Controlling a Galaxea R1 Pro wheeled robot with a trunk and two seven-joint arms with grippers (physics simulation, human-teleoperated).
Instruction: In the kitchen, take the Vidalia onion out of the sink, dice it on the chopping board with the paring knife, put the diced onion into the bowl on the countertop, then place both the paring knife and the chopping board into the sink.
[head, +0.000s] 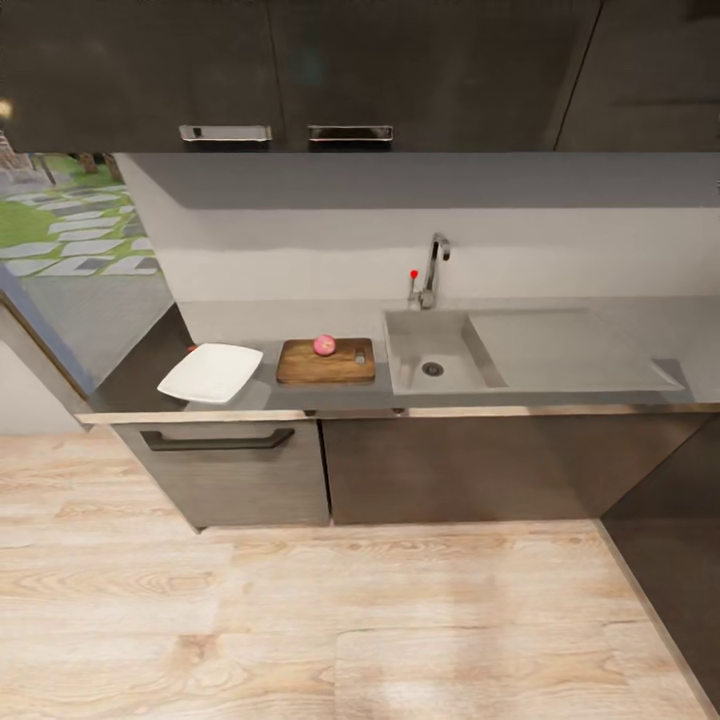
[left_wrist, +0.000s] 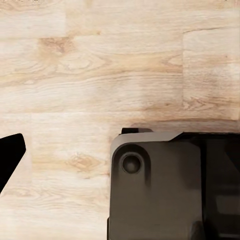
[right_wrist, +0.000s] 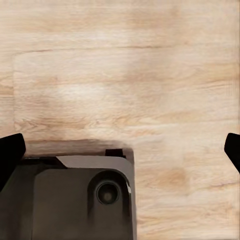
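Both arms hang low, grippers pointing down beside the robot's base.

In the right wrist view, the right gripper (right_wrist: 121, 152) has its two black fingertips (right_wrist: 10, 155) at opposite edges of the picture, spread wide with nothing between them. In the left wrist view, the left gripper (left_wrist: 120, 150) shows one black fingertip (left_wrist: 10, 152) at the picture's edge, so its spread cannot be judged. Under each gripper lies a corner of the robot's dark grey base (left_wrist: 160, 190), a rounded block with a round recessed socket; it shows in the right wrist view too (right_wrist: 75, 200).
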